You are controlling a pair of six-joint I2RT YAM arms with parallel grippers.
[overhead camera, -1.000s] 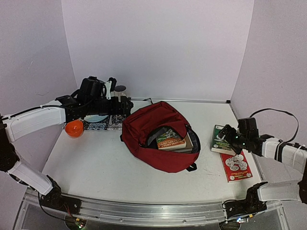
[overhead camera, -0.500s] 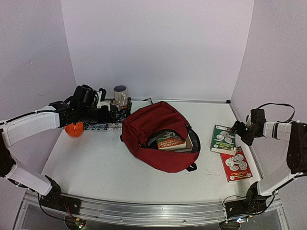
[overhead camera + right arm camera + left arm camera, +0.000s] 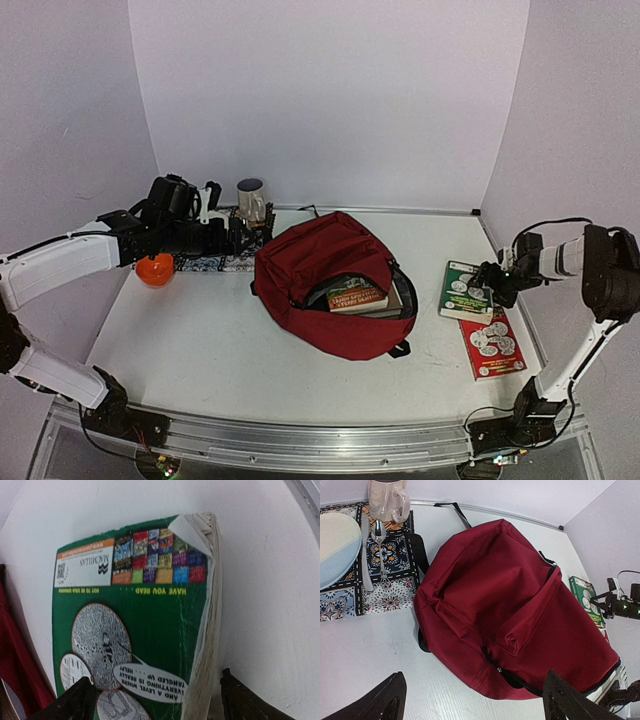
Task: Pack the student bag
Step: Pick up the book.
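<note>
The dark red student bag (image 3: 325, 275) lies in the middle of the table with its main zip open; a green-covered book (image 3: 355, 297) and another under it show inside. In the left wrist view the bag (image 3: 520, 615) fills the frame below my open, empty left gripper (image 3: 475, 705), which hovers at the bag's left end (image 3: 240, 236). A green book (image 3: 463, 290) and a red book (image 3: 492, 345) lie flat to the right of the bag. My right gripper (image 3: 492, 280) is open, its jaws either side of the green book's (image 3: 140, 630) page edge.
A patterned placemat (image 3: 390, 575) at the back left holds a pale plate (image 3: 337, 545), a mug (image 3: 250, 198) and cutlery (image 3: 380, 555). An orange bowl (image 3: 155, 269) sits in front of it. Walls close in on the left, back and right.
My left gripper has drawn back to the left, uncovering the mug. My right arm has swung toward the wall and its gripper has come down low at the green book's right edge.
</note>
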